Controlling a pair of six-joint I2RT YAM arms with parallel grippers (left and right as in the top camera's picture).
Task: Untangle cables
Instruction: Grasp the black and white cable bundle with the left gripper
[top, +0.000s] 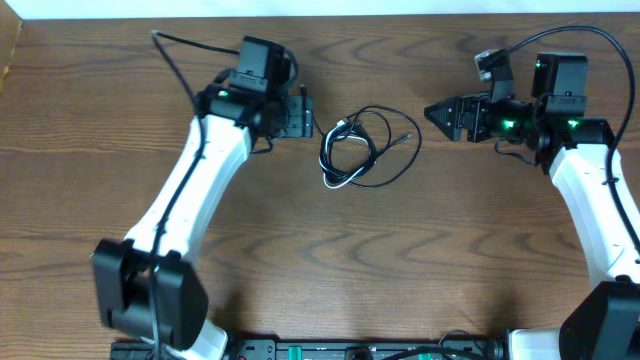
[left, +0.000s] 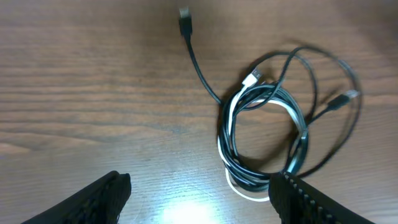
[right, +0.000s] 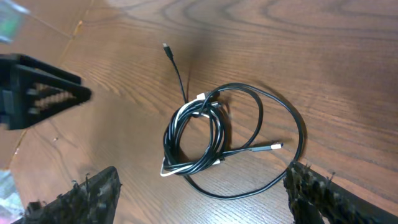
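The cables (top: 350, 150) lie in a tangled coil at the table's middle: black cords wound with one white cord, small plug ends sticking out. The coil also shows in the left wrist view (left: 261, 137) and the right wrist view (right: 199, 140). My left gripper (top: 310, 117) is open and empty just left of the coil; in its wrist view (left: 199, 193) the right finger overlaps the coil's edge. My right gripper (top: 432, 112) is open and empty to the right of the coil, apart from it, and its wrist view (right: 202, 193) shows the fingers wide apart.
The wooden table (top: 330, 270) spreads all round. Thicker black arm cables (top: 590, 35) run by the left arm (top: 180, 55) and over the right arm. The left gripper's finger shows at the left in the right wrist view (right: 40, 96).
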